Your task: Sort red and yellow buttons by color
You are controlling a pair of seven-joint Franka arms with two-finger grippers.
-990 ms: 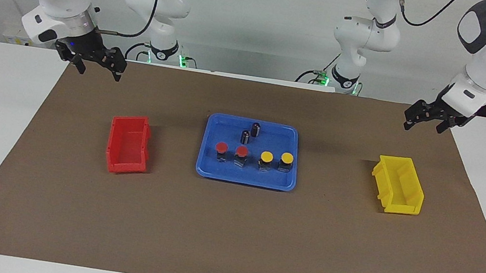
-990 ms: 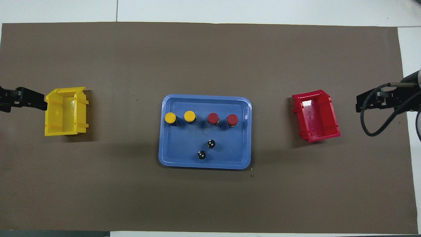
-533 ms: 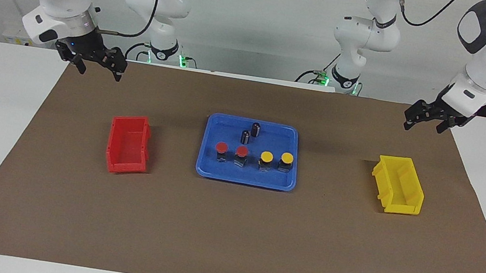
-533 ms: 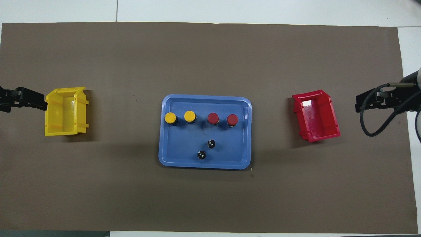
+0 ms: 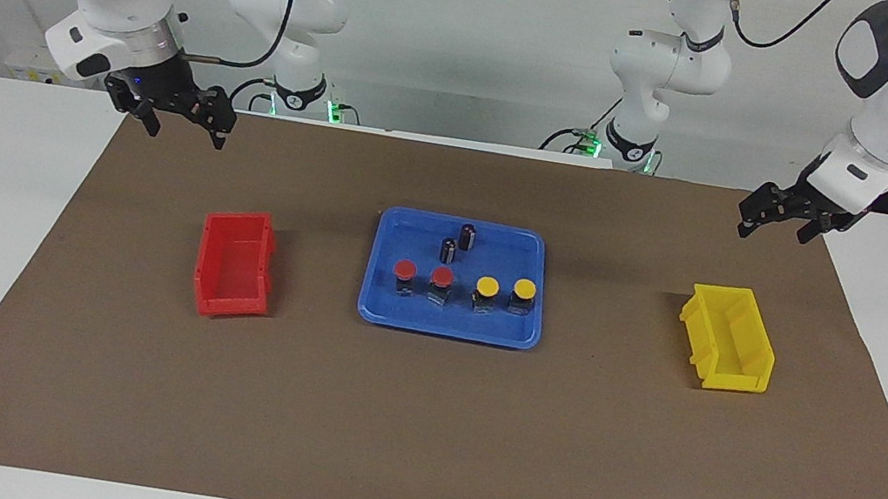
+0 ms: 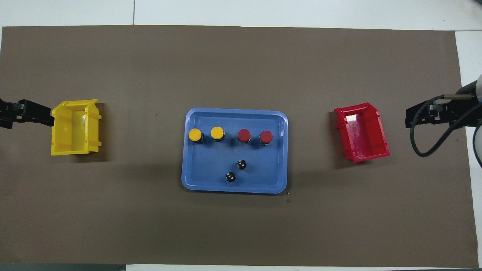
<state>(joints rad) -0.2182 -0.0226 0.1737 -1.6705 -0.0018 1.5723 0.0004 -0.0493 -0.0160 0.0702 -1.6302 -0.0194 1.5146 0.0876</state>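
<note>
Two red buttons [image 5: 404, 269] [image 5: 442, 277] and two yellow buttons [image 5: 487, 287] [image 5: 524, 288] stand upright in one row in the blue tray [image 5: 449, 331]. The reds are toward the right arm's end of the row and the yellows toward the left arm's end. My right gripper [image 5: 187, 132] hangs open and empty over the brown mat's edge at the right arm's end, well away from the tray. My left gripper [image 5: 772, 231] hangs open and empty over the mat at the left arm's end.
Two dark capless cylinders [image 5: 449, 249] [image 5: 468, 235] stand in the tray, nearer to the robots than the buttons. A red bin [image 5: 235, 264] sits on the mat toward the right arm's end. A yellow bin [image 5: 728, 336] sits toward the left arm's end. Both bins hold nothing.
My right gripper has crept slightly toward the middle of the table. The left arm, the buttons and the bins have not moved.
</note>
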